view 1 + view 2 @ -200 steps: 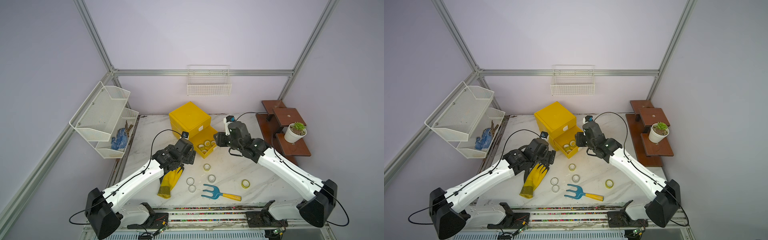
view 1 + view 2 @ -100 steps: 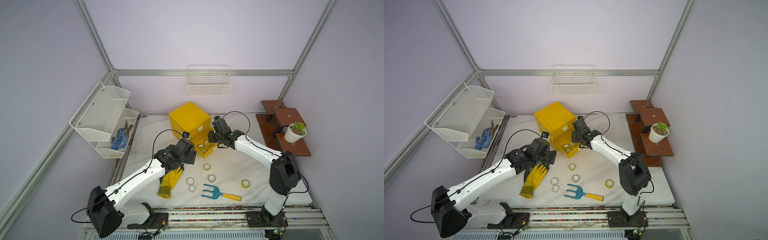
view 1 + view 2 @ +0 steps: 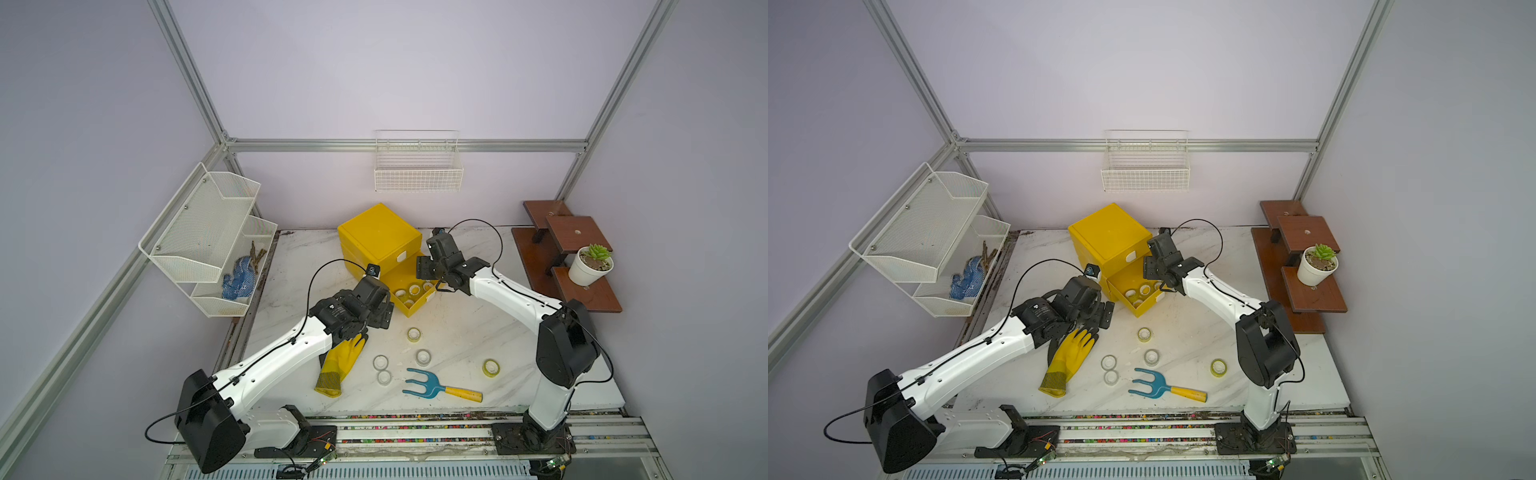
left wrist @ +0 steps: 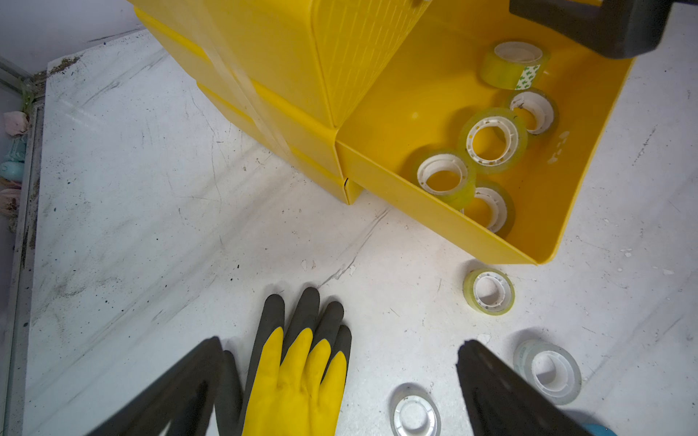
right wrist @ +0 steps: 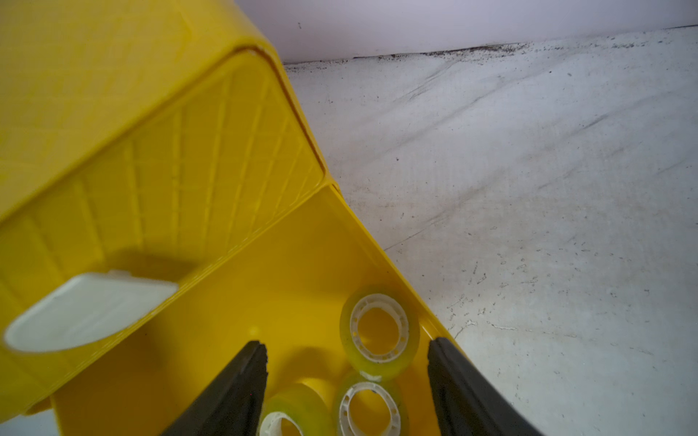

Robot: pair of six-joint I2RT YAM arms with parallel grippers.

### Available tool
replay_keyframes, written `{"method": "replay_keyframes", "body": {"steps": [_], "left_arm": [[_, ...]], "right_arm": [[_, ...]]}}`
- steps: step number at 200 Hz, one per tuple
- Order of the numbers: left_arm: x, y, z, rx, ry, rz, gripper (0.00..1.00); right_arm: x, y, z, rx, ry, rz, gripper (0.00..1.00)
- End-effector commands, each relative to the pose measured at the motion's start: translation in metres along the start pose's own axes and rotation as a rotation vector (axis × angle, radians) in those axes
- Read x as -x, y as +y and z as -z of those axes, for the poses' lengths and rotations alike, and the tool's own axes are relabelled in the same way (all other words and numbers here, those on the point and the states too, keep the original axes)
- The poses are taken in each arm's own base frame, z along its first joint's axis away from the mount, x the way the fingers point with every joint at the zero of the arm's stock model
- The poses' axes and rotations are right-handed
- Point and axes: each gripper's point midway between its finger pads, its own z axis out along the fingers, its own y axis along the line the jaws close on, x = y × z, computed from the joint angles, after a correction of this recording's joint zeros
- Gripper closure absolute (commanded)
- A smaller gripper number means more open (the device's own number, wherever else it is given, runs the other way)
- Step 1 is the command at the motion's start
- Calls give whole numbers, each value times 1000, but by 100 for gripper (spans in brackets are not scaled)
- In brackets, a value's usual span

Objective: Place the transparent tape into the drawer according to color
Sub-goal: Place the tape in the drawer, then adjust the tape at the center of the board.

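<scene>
Tape rolls (image 4: 493, 139), five of them yellow-green, lie in the pulled-out bottom drawer (image 4: 434, 213) of the yellow cabinet (image 3: 376, 237). They crowd toward one side, several touching a neighbour. The one in the corner under the right arm looks tilted rather than flat.

The right hand (image 5: 345, 341) hangs over that corner of the drawer. Its dark fingers (image 5: 234, 389) stand apart and grasp nothing. In the right wrist view the tilted roll shows in the gap between them, clear of both.

The left hand (image 4: 340, 341) hovers well above the counter (image 3: 478, 332) beside the drawer, released wide and empty. Below it lies a yellow glove (image 3: 338, 365) whose dark fingertips point toward the cabinet.

Five more rolls are out on the counter, seen in both top views. A yellow-green roll (image 3: 414, 334) lies just in front of the drawer, and a second yellow-green roll (image 3: 491, 367) sits well apart from it, toward the right arm. Three clear rolls (image 3: 423, 356) lie between the glove and a blue fork (image 3: 434, 384) with a yellow handle; two of them are almost touching.

At the counter's right edge a potted plant (image 3: 590, 266) stands on a brown stepped shelf (image 3: 575, 235).
</scene>
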Motion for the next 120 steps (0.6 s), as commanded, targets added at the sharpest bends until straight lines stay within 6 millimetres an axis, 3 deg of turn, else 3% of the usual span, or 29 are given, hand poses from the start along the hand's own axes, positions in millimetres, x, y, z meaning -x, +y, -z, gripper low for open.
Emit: {"method": "replay_keyframes", "body": {"steps": [1,35,39,56,86,120], "left_arm": [[4,-2,-1,-15,-13,13,0],[4,-5,-2,-32,-12,12,0],[4,-6,-2,-34,-11,12,0],[2,-8,-2,-47,-5,8,0],[2,-14,-1,-79,2,3,0],[-1,-30,3,-173,21,-17,0]], "right_arm": [[36,6,42,56,-121,-37,27],[26,7,72,143,-135,-66,27],[30,8,85,162,-160,-77,27],[22,3,104,200,-187,-105,27],[-7,-8,126,249,-182,-139,27],[-53,-29,129,218,-110,-156,27]]}}
